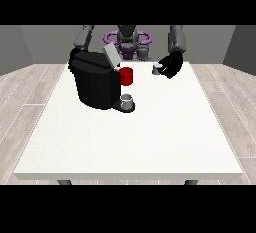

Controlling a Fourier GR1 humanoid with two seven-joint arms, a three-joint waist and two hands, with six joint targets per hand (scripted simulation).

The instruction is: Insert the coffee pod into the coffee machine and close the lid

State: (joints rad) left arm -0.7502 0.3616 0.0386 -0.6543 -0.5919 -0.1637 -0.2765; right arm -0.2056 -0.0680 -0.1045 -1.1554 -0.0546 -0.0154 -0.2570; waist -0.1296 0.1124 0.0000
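Note:
A black coffee machine (pixel 95 83) stands on the white table (pixel 135 142) at the far left, with its grey lid (pixel 111 55) tilted up and open. A red part (pixel 126 76) shows at the machine's front, just below the lid. A small grey cup (pixel 127 100) sits on the machine's base. The hand at the view's right (pixel 171 65) is raised over the table's far edge and is curled on a small light coffee pod (pixel 157 68). The hand at the view's left is partly hidden behind the machine; its grey arm (pixel 83 37) and part of the black hand show.
The robot's torso (pixel 128 39) with purple rings is behind the table's far edge. Wooden floor surrounds the table. White tabletop spreads in front of the machine and to its right.

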